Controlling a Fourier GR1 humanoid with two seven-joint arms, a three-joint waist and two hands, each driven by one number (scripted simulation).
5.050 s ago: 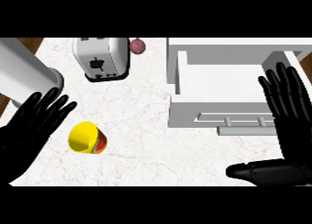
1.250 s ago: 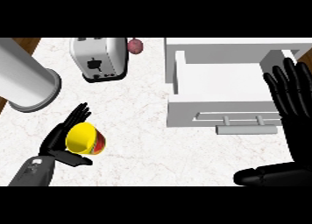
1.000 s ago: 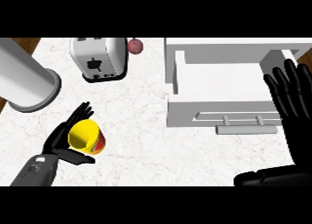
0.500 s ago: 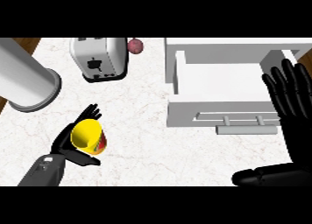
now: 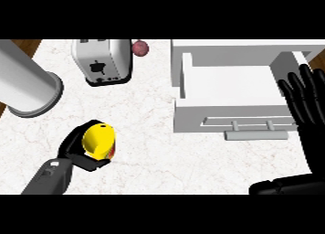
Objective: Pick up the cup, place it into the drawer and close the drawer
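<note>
Cup: yellow cup with a red band (image 5: 99, 140), standing upright at the near left of the white marble counter (image 5: 152, 137), yellow inside facing up.
Left hand: black left hand (image 5: 77, 151) wrapped round the yellow cup, fingers curled round its left and far side, thumb along its near side; grey forearm (image 5: 49, 179) comes up from the near left edge.
Contact: fingers touch the cup; whether the cup is off the counter, cannot tell.
Drawer: white open drawer (image 5: 229, 109) at the right, pulled out toward the near side, inner floor bare and pale, grey bar handle (image 5: 256, 134) on its near front.
Cup and drawer: well apart, the cup left of the drawer with bare counter between them.
Right hand: black right hand (image 5: 312, 100) at the right edge, fingers straight and spread, pointing far, resting beside and partly over the drawer's right wall, holding nothing.
Toaster: silver toaster with black lever (image 5: 102, 61) at the far side, left of the drawer.
Small object: dark reddish round thing (image 5: 140, 47) just right of the toaster, too small to tell what.
Cylinder: large pale grey cylinder (image 5: 20, 82) at the far left, leaning across the counter's edge.
</note>
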